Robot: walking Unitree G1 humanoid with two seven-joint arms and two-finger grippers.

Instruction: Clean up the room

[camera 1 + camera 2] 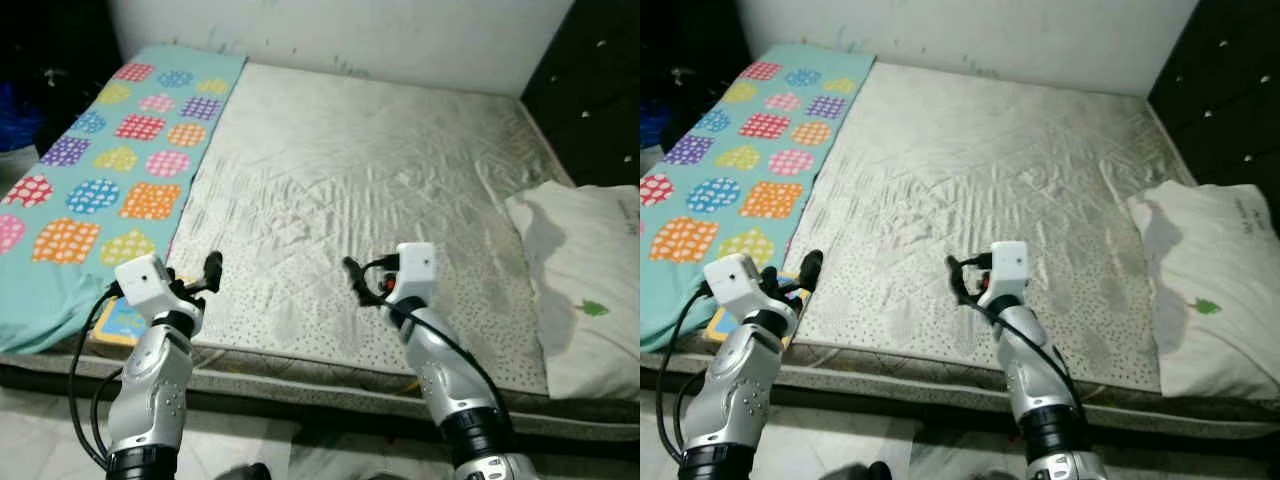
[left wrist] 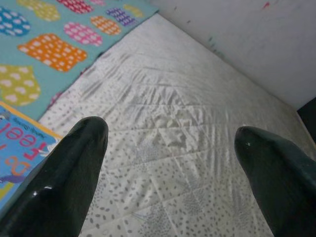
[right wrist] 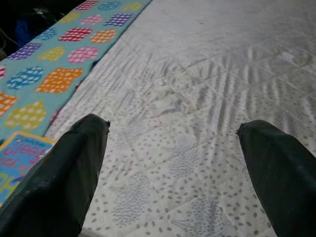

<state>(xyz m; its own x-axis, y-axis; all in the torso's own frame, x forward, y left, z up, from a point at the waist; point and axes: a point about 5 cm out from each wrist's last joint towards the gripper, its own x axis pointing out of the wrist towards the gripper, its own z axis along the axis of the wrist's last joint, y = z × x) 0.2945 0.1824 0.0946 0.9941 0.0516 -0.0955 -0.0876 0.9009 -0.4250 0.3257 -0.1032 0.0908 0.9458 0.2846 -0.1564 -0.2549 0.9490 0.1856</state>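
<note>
A bed with a pale quilted mattress (image 1: 350,170) lies before me. Along its left side is a teal blanket (image 1: 95,175) with coloured dotted patches. A children's book (image 1: 116,323) rests at the near left corner, partly on the blanket's edge. My left gripper (image 1: 200,278) hovers open just right of the book, over the mattress's front edge, with nothing between its fingers (image 2: 74,163). Near the middle of the front edge my right gripper (image 1: 362,280) is also open and holds nothing. The book (image 3: 19,158) also appears in the right wrist view.
A white pillow (image 1: 585,290) with a small green mark lies at the bed's right side. A dark padded panel (image 1: 590,90) rises behind the pillow. A white wall (image 1: 350,30) runs along the far edge. Pale floor (image 1: 40,430) lies below the bed front.
</note>
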